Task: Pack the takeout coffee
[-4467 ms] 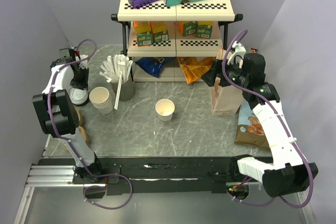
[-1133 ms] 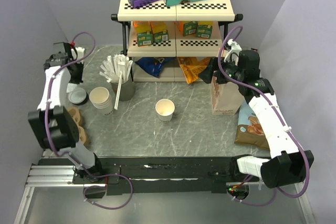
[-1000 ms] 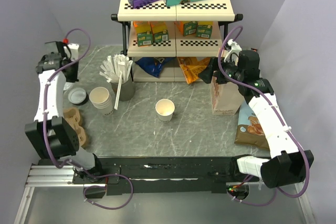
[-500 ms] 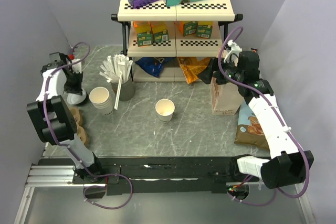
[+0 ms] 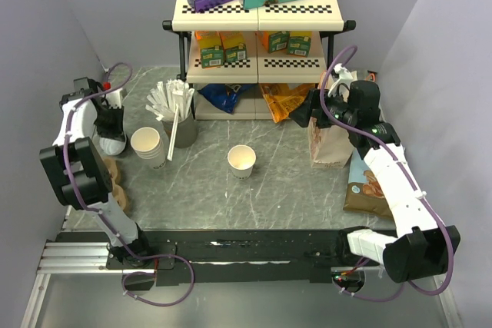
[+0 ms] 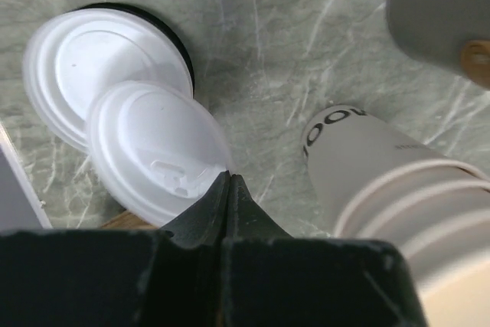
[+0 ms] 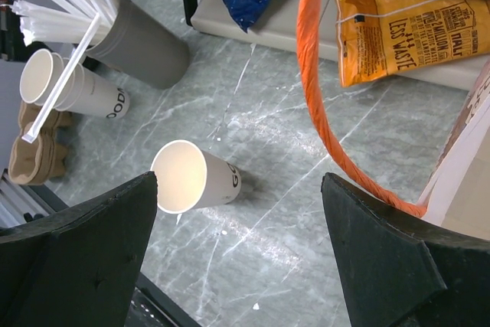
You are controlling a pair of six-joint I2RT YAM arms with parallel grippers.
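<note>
I'm clenching my left gripper point(image 6: 228, 181) at a lid's point(image 6: 149, 147) rim, hold unclear; right gripper point(image 7: 239, 180) gaping empty, paper bag point(image 7: 468, 166) mostly cropped.

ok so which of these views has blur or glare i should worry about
Top external: even light, soft shadows, all sharp. Left wrist: the shut left gripper is dark and soft up close, the white lids nearly washed out, glare on the table at the top edge. Right wrist: the right gripper is a black silhouette, the takeout coffee crisp.
</note>
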